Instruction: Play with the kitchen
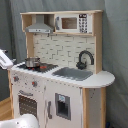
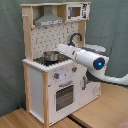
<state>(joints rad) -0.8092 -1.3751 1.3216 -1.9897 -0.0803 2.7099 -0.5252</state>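
Claw [image 2: 60, 48]: white tip of white Franka arm [image 2: 90, 59], over stove end of the kitchen in second exterior view, just beside small metal pot [image 2: 50, 55]; contact w/ pot not discernible. Finger state: cannot tell. Blue light ring lit on arm's joint, facing camera. In first exterior view only a white sliver of arm at the first exterior view's left edge, level w/ worktop.

Tall white and light-wood toy kitchen [image 1: 62, 95] [image 2: 52, 85]: upright, filling most of both exterior views, against grey curtain backdrop [image 1: 116, 45]. Standing on light-wood floor [image 2: 90, 112].

Upper section: grey extractor hood [image 1: 39, 26] [image 2: 49, 20] under top shelf; white toy microwave [image 1: 74, 23] [image 2: 76, 10] beside hood; white pegboard/tile-pattern back panel [image 1: 57, 49] below both.

Worktop level: black stove top [image 1: 35, 66] carrying the metal pot [image 1: 32, 62]; grey sink basin [image 1: 74, 73] next to stove, on the first exterior view's right; black arched faucet [image 1: 85, 59] [image 2: 75, 38] behind sink; rounded pale worktop end [image 1: 102, 78] past sink.

Lower section: control knobs w/ red centres [image 1: 34, 83] [image 2: 57, 76] along front panel; oven door w/ slatted dark window [image 1: 28, 105] [image 2: 64, 95], shut; cupboard door w/ small dark window [image 1: 62, 106] beside oven, shut.
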